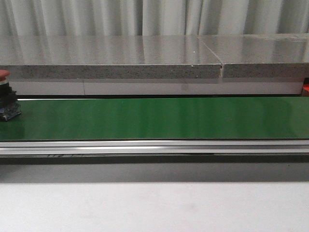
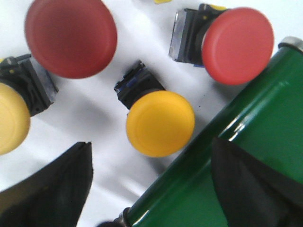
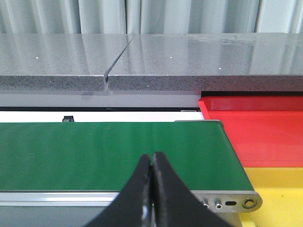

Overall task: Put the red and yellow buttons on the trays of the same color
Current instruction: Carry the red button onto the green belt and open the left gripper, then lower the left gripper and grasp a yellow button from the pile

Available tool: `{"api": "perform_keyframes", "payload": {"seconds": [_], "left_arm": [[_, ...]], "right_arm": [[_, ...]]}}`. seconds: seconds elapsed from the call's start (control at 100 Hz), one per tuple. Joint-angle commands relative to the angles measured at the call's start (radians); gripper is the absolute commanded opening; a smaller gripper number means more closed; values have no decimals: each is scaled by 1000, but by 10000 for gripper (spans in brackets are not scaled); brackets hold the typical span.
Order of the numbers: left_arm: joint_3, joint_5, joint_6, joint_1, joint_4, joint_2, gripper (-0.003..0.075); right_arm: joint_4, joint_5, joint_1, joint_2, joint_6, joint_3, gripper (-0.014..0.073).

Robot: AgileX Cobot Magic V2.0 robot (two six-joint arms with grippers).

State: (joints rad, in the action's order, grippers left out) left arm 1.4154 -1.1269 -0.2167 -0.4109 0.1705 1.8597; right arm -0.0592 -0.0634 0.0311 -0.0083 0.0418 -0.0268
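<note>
Showing only leftward, four buttons (image 2: 160, 123) (two red, two yellow).

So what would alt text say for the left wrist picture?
Two red buttons and two yellow buttons lie on a white surface beside a green conveyor belt, with the left gripper open above them.

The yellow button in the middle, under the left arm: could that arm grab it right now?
Probably yes. The left gripper is open right above the yellow button, and nothing covers it. The green conveyor sits close beside it and might crowd one finger.
</note>
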Motion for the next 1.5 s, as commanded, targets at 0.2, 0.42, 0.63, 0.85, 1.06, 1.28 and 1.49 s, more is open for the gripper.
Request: {"api": "perform_keyframes", "payload": {"seconds": [0.2,0.42,0.63,0.85,1.06,1.28,1.49], "left_arm": [[24,31,-98,0,17,-24,500],[24,40,-102,0,15,-2,499],[24,49,-102,0,15,6,399],[24,56,-102,0,15,6,239],[24,38,-60,0,4,4,205],[24,-9,51,0,-96,-37,206],[24,-8,100,2,-141,-121,205]], "right_arm": [[9,78,4,-11,7,14,-67],[9,78,4,-11,7,14,-67],[9,78,4,-11,7,14,-67],[9,78,4,-11,7,14,-67],[9,78,4,-11,7,14,-67],[9,78,4,-11,7,14,-67],[9,78,4,-11,7,14,-67]]}}
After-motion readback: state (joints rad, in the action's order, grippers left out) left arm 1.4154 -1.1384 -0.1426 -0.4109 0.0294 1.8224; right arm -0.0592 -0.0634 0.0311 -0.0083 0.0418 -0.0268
